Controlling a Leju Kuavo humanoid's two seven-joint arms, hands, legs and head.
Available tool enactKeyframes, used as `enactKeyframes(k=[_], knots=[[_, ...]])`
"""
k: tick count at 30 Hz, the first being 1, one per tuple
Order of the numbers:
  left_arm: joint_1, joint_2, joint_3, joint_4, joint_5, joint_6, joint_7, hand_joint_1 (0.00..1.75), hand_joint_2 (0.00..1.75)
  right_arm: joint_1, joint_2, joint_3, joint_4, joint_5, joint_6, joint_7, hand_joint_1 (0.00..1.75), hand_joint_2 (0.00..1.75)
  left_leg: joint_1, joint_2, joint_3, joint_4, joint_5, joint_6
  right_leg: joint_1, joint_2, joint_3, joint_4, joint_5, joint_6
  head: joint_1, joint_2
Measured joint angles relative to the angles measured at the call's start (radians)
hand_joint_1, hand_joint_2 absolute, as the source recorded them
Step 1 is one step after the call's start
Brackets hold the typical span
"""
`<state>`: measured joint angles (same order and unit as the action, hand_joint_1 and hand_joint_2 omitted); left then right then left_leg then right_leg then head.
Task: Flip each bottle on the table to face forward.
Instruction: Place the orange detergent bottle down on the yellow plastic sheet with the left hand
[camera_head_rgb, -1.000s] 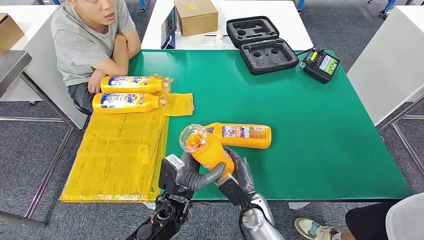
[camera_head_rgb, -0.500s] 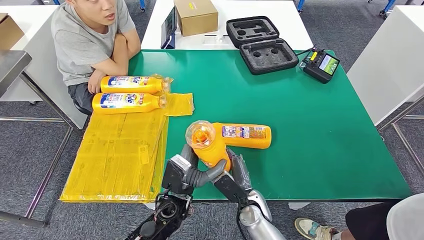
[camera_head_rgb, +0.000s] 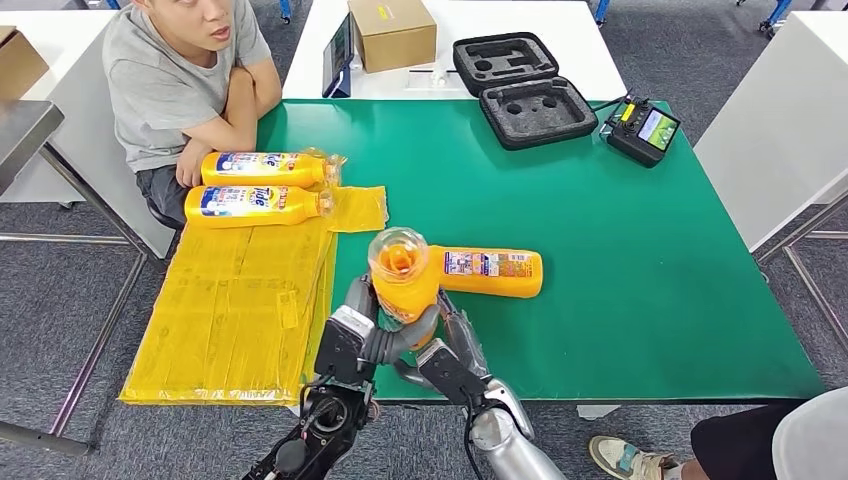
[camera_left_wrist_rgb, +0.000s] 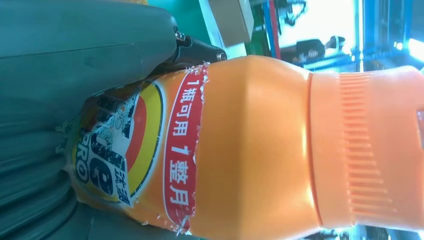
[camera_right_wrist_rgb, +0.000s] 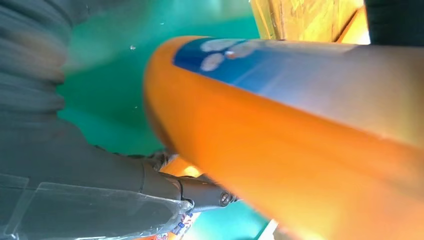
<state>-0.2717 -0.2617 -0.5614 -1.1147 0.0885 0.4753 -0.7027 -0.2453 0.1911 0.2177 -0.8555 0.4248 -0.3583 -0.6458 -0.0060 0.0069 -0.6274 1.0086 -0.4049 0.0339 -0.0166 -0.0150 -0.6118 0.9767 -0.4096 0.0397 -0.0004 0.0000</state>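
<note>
Currently gripped by the left hand: orange detergent bottle (camera_head_rgb: 403, 283) lifted off the green table (camera_head_rgb: 620, 260) near its near edge, long axis roughly upright, cap toward the head camera. Left hand (camera_head_rgb: 352, 338) wrapped on the left side, right hand (camera_head_rgb: 447, 350) on the right, its fingers opening to release the body. Second unflipped bottle (camera_head_rgb: 487, 271) lying left-right just beyond. Two label-up bottles (camera_head_rgb: 262, 185) far left on yellow sheet (camera_head_rgb: 240, 300).

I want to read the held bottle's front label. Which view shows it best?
The left wrist view: the held bottle shows its red-banded label close and sharp. The head view looks down on its cap end; the right wrist view is blurred.
</note>
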Motion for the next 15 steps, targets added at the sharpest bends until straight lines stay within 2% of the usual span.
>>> enactKeyframes(k=[9, 15], knots=[[0.01, 0.001, 0.058, -0.05, -0.035, 0.028, 0.0, 1.75, 1.75, 0.001, 0.005, 0.008, 0.005, -0.058, 0.034, -0.02, 0.0, 1.75, 0.0, 0.0, 0.0, 0.0, 0.0, 0.0, 0.0, 0.0, 0.0, 0.0, 0.0, 0.0, 0.0, 0.0], [0.005, 0.037, 0.084, -0.088, -0.143, 0.152, 0.001, 1.75, 1.75, 0.014, 0.002, 0.007, 0.004, -0.107, 0.043, -0.038, 0.0, 1.75, 0.0, 0.0, 0.0, 0.0, 0.0, 0.0, 0.0, 0.0, 0.0, 0.0, 0.0, 0.0, 0.0, 0.0]])
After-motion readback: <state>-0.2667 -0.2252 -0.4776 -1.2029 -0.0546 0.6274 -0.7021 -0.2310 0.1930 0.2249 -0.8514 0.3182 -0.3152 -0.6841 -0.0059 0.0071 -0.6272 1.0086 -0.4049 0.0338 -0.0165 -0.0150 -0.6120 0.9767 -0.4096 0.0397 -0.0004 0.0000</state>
